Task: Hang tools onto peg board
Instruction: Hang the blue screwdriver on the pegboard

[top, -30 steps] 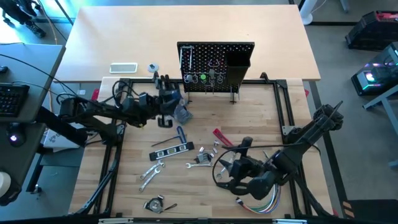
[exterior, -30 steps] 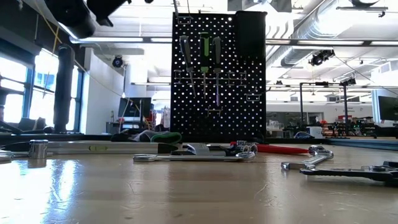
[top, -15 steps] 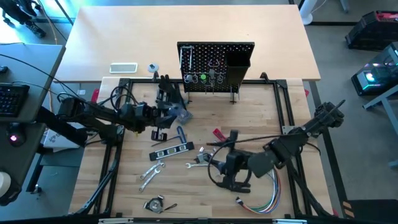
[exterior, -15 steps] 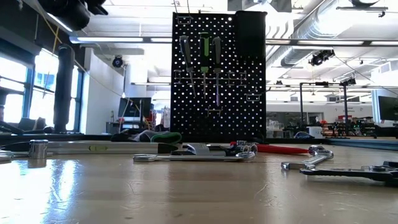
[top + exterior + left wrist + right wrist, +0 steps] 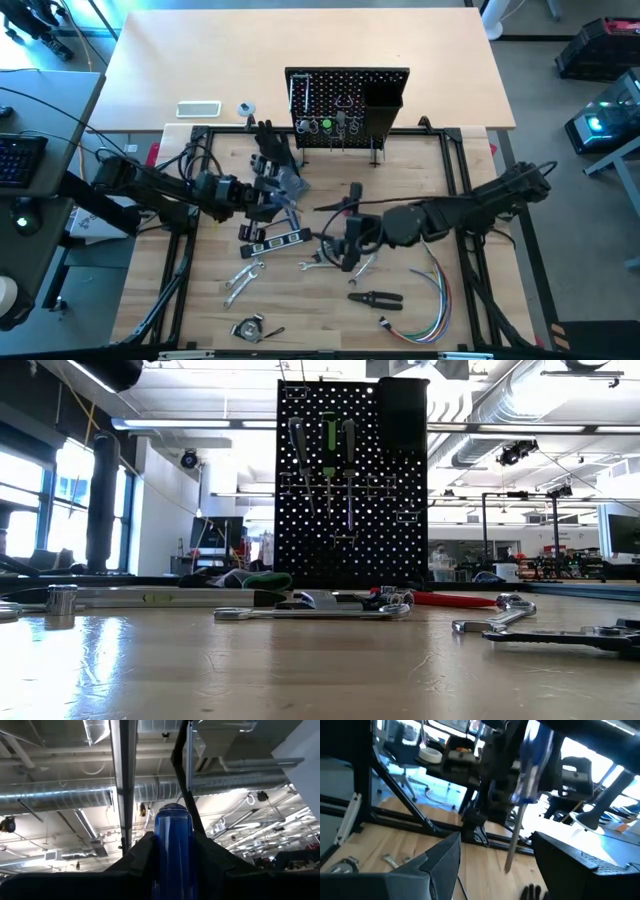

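- left of the peg board (image 5: 347, 105), above the surface (image 5: 430, 200), the left pincer (image 5: 272, 198) is clamped on the blue-handled screwdriver; the left wrist view shows the blue handle wedged between the two dark fingers and pointing at the ceiling, and the right wrist view shows its metal shaft (image 5: 514, 840) hanging free.
- my reading is that the step in hand is passing this screwdriver to the right pincer, so the grip should not slacken on the way.
- keep the shaft clear of the black level (image 5: 270, 241) and the wrenches (image 5: 245, 272) lying below.
- approach the board squarely from its front; the screwdrivers (image 5: 327, 460) already hang on its left half, so a hook beside them looks the likelier spot.
- right pincer (image 5: 348, 245) hovers high over the tools at mid-surface with its fingers parted and holding nothing; it should take the screwdriver from the left pincer.
- pliers (image 5: 375, 297) and the coloured wires (image 5: 432, 322) lie nearer the front edge.
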Robot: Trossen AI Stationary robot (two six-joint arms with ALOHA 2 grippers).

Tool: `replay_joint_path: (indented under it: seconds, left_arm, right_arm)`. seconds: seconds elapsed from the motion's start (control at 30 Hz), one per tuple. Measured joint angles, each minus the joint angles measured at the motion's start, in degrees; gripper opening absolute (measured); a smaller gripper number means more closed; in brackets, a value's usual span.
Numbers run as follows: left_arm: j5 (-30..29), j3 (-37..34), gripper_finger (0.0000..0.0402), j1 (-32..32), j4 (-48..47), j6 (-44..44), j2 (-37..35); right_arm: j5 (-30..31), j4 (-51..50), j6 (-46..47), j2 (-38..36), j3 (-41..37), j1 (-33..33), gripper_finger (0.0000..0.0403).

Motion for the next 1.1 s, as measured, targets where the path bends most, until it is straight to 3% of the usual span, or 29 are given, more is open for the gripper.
replay_joint_path:
  seconds: [0.27, 0.6, 1.1]
  left_arm:
    - [-0.03, 2.02, 0.0089, -1.37, -0.19, 1.53, 4.12]
    - [-0.04, 2.76, 0.0089, -1.35, -0.30, 2.52, 5.48]
    - [0.13, 2.76, 0.0089, -1.39, -3.33, 3.21, 5.48]
  right_arm:
    - [-6.95, 4.20, 0.42, 1.59, 0.02, -4.34, 0.0240]
    - [-8.57, 4.97, 1.51, 3.57, 0.02, -5.76, 0.0234]
    - [-10.27, 4.52, 0.22, 3.57, 0.02, -6.42, 0.0089]
